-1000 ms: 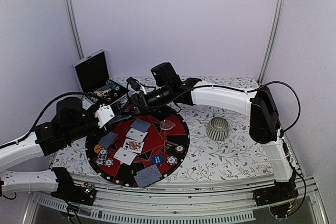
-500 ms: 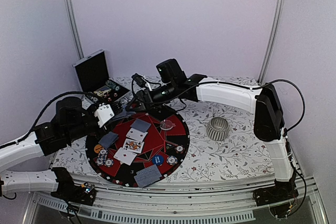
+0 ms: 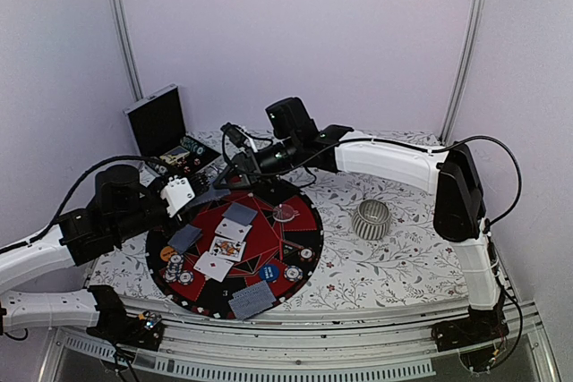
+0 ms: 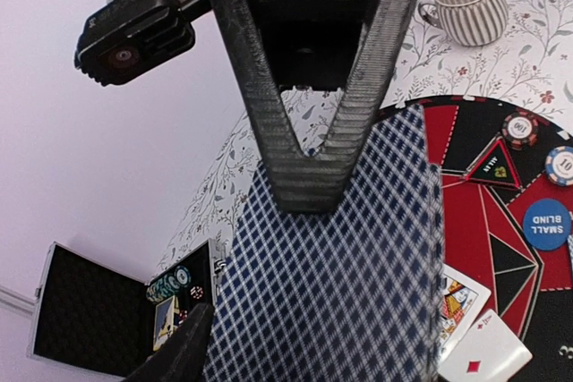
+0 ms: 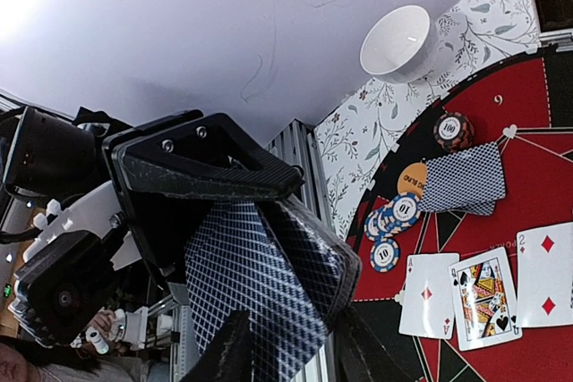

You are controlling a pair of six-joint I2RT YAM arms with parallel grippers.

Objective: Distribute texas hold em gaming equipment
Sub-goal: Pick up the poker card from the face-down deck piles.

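My left gripper (image 3: 208,194) is shut on a deck of grey-blue-backed cards (image 4: 340,275), held above the far left rim of the round red-and-black mat (image 3: 300,225). My right gripper (image 3: 231,170) is right at the deck. In the right wrist view its jaws (image 5: 291,351) stand open on either side of the deck's curled top cards (image 5: 251,284). On the mat lie face-down cards (image 3: 240,214), face-up cards (image 3: 227,248), striped chips (image 3: 175,266), a blue disc (image 3: 269,271), an orange disc (image 3: 167,253) and a clear disc (image 3: 286,213).
A ribbed silver cup (image 3: 371,219) stands right of the mat. The open black case (image 3: 161,127) with chips stands at the back left. A white bowl (image 5: 398,42) shows beyond the mat in the right wrist view. Frame posts rise at the back corners.
My right gripper has moved only a little, staying close to the deck in my left gripper. The left arm has hardly moved.
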